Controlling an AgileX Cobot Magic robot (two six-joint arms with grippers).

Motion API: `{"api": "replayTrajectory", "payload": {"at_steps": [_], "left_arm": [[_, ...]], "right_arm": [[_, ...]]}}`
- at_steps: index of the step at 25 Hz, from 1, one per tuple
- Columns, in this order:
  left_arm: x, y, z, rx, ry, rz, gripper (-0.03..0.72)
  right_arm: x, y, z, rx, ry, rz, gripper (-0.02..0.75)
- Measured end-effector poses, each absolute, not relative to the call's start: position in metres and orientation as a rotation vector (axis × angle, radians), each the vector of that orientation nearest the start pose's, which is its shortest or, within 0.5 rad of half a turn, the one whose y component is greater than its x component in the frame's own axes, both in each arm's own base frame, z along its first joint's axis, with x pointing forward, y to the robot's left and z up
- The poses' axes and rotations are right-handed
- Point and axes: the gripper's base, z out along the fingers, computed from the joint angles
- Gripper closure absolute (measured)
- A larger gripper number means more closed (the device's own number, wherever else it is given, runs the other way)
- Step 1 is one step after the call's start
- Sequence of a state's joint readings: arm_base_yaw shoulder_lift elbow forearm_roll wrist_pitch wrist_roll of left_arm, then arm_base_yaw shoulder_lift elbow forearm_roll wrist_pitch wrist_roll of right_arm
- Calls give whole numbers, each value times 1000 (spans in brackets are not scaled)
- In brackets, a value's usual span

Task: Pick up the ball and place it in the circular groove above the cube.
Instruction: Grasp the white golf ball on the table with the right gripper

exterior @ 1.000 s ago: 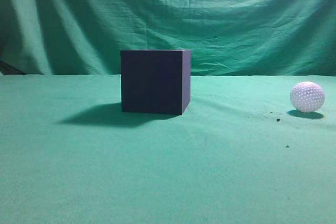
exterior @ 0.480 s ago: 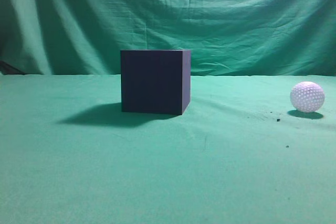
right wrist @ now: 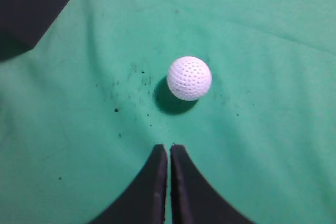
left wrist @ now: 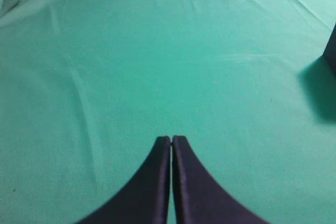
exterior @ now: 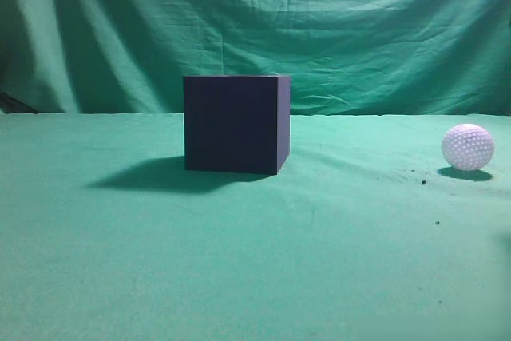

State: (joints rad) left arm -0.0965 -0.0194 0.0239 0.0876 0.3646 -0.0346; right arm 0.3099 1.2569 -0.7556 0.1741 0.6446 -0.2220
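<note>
The dark navy cube (exterior: 235,124) stands on the green cloth at the middle of the exterior view; its top face is hidden from this height. Its corner shows at the top left of the right wrist view (right wrist: 29,1) and its edge at the right border of the left wrist view (left wrist: 332,51). The white dimpled ball (exterior: 467,147) lies on the cloth at the far right. In the right wrist view the ball (right wrist: 189,78) lies just ahead of my right gripper (right wrist: 169,147), which is shut and empty. My left gripper (left wrist: 171,139) is shut and empty over bare cloth.
Green cloth covers the table (exterior: 239,261) and hangs as a backdrop (exterior: 319,29) behind it. Small dark specks (right wrist: 134,90) lie on the cloth left of the ball. Neither gripper shows in the exterior view.
</note>
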Motion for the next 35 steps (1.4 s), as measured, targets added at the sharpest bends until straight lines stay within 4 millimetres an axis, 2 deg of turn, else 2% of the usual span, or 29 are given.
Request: {"api": "replayTrajectory", "payload": {"at_steps": [3,7,10,13,17,21,23,24,27,32,35], "left_arm": [[52,-2,173,111,1848,-5,688],[52,-2,173,111,1848,-5,688],[52,-2,173,111,1848,-5,688],[52,-2,173,111,1848,-5,688],[52,-2,173,111,1848,-5,688],[52,-2,173,111,1848,-5,688],[52,-2,173,111,1848,-5,688],[52,-2,173,111,1848,-5,688],[52,-2,173,111,1848,-5,688],[52,-2,173,111,1848,-5,688],[52,-2,173,111,1848,-5,688]], "right_arm": [[242,90,235,-565,2641,194,738],[269,97,221,-610,2695,142,546],[284,100,206,-610,2719,118,346],[296,102,192,-562,2755,87,214],[308,103,175,-535,2797,40,221],[315,105,167,-530,2798,36,221],[315,105,164,-529,2802,35,285],[316,105,163,-529,2806,35,279],[316,105,160,-528,2815,34,418],[324,109,174,-510,2829,46,416],[332,116,202,-468,2808,107,416]]}}
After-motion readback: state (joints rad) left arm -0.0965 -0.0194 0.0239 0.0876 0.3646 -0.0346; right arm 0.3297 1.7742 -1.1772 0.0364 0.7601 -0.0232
